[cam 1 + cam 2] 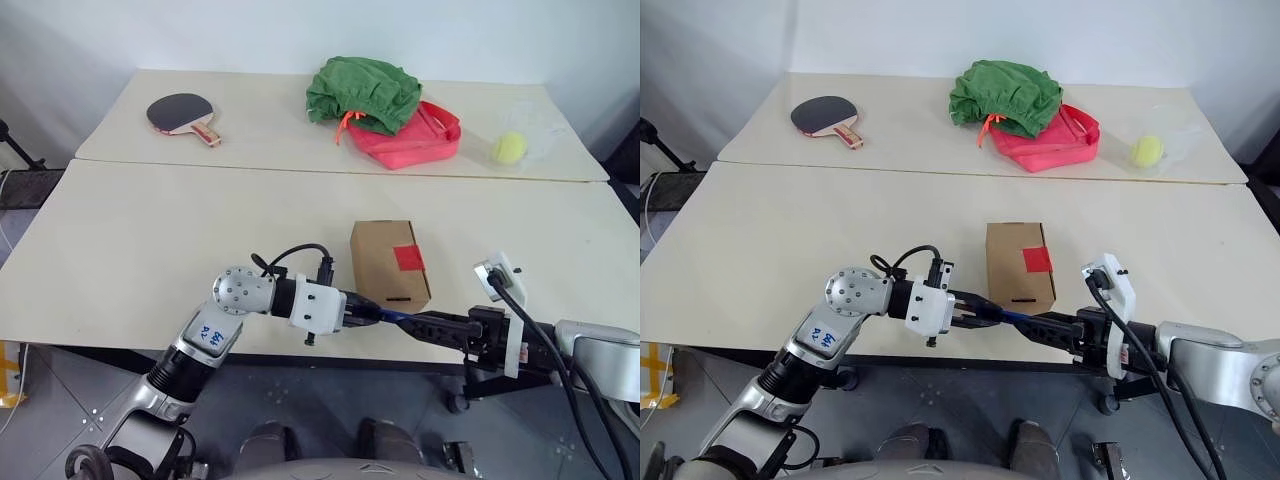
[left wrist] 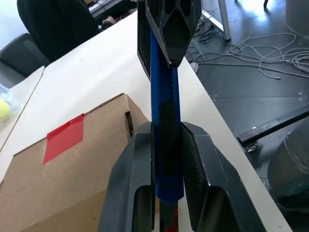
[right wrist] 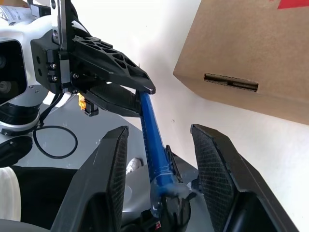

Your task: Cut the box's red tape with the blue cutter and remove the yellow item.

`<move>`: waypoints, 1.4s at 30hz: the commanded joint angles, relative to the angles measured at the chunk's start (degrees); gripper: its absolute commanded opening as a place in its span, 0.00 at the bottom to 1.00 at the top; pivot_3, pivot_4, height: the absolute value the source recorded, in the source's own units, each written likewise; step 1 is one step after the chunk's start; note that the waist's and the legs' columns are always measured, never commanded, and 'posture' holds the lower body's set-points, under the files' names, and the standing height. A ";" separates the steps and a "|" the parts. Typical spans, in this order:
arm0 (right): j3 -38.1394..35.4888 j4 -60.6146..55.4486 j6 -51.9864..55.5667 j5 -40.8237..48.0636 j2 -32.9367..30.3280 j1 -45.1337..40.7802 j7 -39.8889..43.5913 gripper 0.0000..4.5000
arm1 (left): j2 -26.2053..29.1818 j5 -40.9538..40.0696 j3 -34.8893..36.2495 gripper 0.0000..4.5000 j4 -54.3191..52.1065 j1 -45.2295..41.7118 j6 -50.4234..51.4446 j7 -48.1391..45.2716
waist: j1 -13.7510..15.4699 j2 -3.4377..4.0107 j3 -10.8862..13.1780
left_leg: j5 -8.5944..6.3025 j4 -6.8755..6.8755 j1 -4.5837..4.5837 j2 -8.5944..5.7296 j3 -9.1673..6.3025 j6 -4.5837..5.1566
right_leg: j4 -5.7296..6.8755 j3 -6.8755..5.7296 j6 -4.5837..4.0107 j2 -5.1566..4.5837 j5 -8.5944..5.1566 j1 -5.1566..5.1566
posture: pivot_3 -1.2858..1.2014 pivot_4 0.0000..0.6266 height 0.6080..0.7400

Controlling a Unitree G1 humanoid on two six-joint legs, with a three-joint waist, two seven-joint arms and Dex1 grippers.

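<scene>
— Where is the blue cutter (image 3: 153, 145)?
— The left fingers (image 2: 140, 179) squeeze it tight on both sides. It sticks out straight from them, over the near edge of the desk (image 1: 150, 260).
— And the other hand?
— The right fingers (image 3: 212, 169) stand spread, one on each side of the cutter's far end. They do not squeeze it.
— Where is the box (image 1: 388, 262)?
— It sits on the desk just past both sets of fingers, closed, with the red tape (image 1: 408, 257) on top.
— Anything else?
— Far beyond the fingers lie a paddle (image 1: 183, 116), a green cloth (image 1: 362, 92) on a pink bag (image 1: 415, 140), and a tennis ball (image 1: 508, 148).
</scene>
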 commanded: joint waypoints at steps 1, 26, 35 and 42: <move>0.04 0.70 0.55 1.10 -0.46 -1.62 -0.13 0.47 | -0.29 0.17 -0.10 0.09 -1.95 -0.17 -0.04 0.68 | 0.01 0.00 0.00 | 0.00 0.00 -0.01 0.00 0.00 0.00 | 0.00 0.00 0.00 0.00 0.00 -0.01 | 0.52 0.24 1.00; -6.31 1.13 6.71 1.10 -3.79 2.76 12.15 0.06 | 5.06 -14.98 5.03 0.65 -8.88 2.41 15.91 -7.22 | -0.06 0.07 0.03 | -0.02 -0.01 -0.14 0.02 -0.01 0.03 | 0.01 -0.04 0.05 0.04 0.06 -0.05 | 0.52 0.24 1.00; -43.05 5.02 24.17 0.89 -6.77 21.35 24.29 0.06 | 15.98 -20.80 18.65 0.78 1.31 7.27 21.62 -9.79 | 0.26 0.08 0.04 | -0.04 -0.01 -0.15 0.01 -0.04 0.05 | -0.01 -0.04 0.05 0.06 0.06 -0.04 | 0.52 0.24 1.00; -59.86 5.34 30.27 -18.71 -2.97 26.55 28.74 0.06 | 14.84 -16.16 19.25 0.45 14.57 4.90 15.48 -9.30 | 0.22 0.04 0.02 | -0.15 -0.01 -0.21 -0.03 -0.02 0.14 | -0.35 -0.01 0.13 0.06 0.14 -0.02 | 0.52 0.24 1.00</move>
